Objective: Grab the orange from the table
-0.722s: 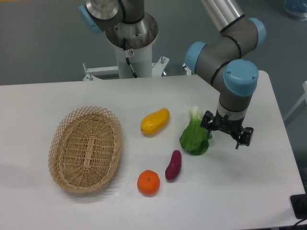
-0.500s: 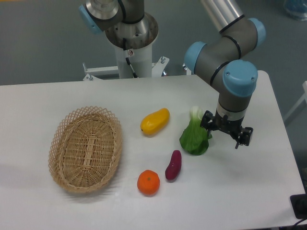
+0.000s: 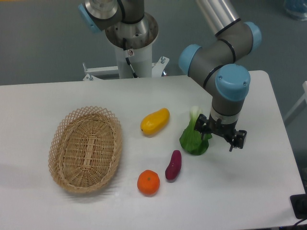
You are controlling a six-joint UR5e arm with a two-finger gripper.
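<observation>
The orange (image 3: 148,182) is a small round bright-orange fruit lying on the white table (image 3: 43,100) near its front edge, left of centre. My gripper (image 3: 219,135) hangs over the table's right half, beside the green vegetable, well to the right of the orange and further back. Its two fingers stand apart and hold nothing.
A green leafy vegetable (image 3: 194,134) lies just left of the gripper. A purple eggplant (image 3: 173,165) lies right of the orange. A yellow-orange mango-like fruit (image 3: 155,121) lies behind it. An oval wicker basket (image 3: 86,148) stands at the left.
The arm and gripper have shifted a little to the left, toward the green vegetable. The fruits and the basket have not moved.
</observation>
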